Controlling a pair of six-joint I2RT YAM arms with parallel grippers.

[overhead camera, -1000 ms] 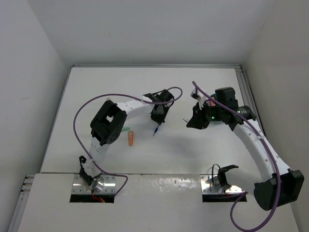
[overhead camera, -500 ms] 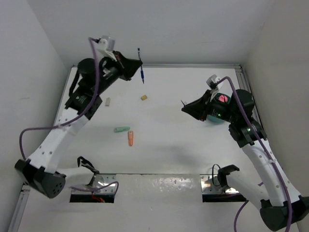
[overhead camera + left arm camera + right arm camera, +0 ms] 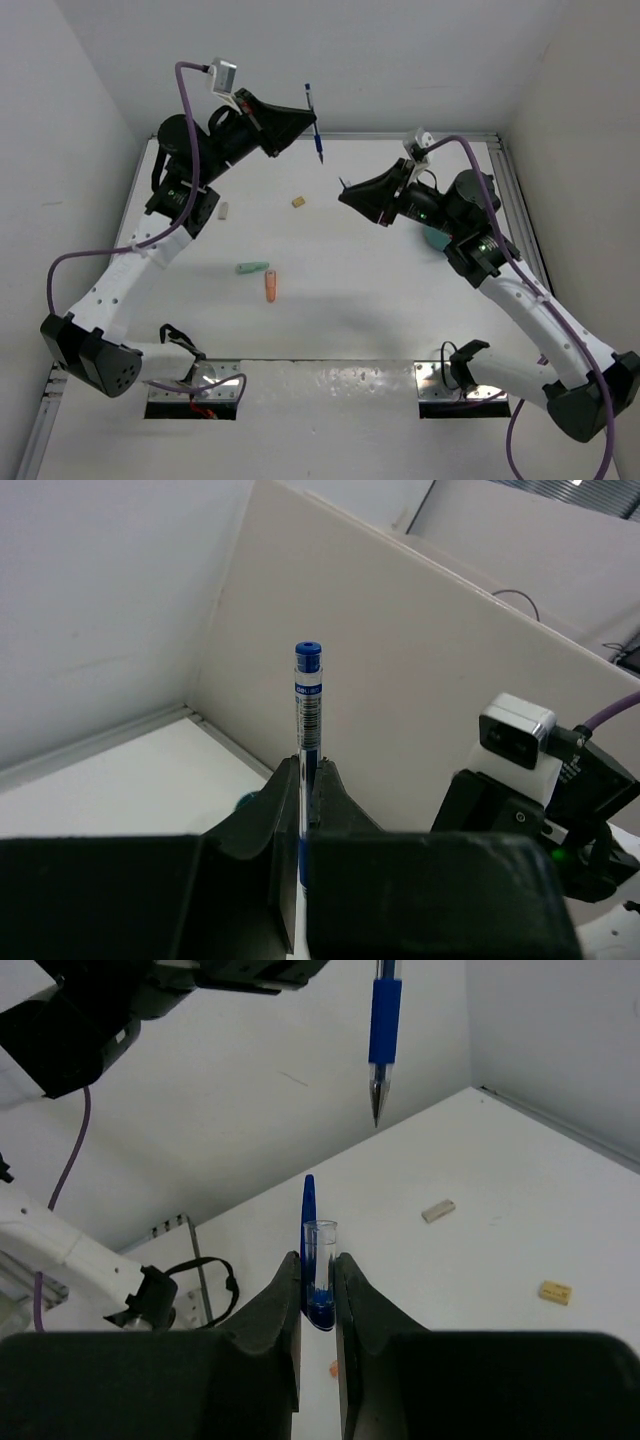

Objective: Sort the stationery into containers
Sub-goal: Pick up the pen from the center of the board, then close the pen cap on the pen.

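Observation:
My left gripper (image 3: 308, 118) is shut on the dark-blue pen (image 3: 314, 125) and holds it high above the table's far edge, tip down. In the left wrist view the pen (image 3: 307, 705) stands up between the fingers of the left gripper (image 3: 309, 770). My right gripper (image 3: 347, 192) is shut on a clear pen cap with a blue clip (image 3: 318, 1270), raised just right of and below the pen's tip (image 3: 377, 1110). The teal cup (image 3: 434, 238) is mostly hidden behind the right arm. The right gripper (image 3: 318, 1260) points towards the pen.
On the table lie a mint-green stub (image 3: 252, 268), an orange stub (image 3: 271, 288), a small tan piece (image 3: 299, 202) and a whitish piece (image 3: 224, 210). White walls enclose the far, left and right sides.
My left gripper lifted the pen off the table and carried it up and to the right. My right gripper moved left and up, away from the teal cup, with the cap.

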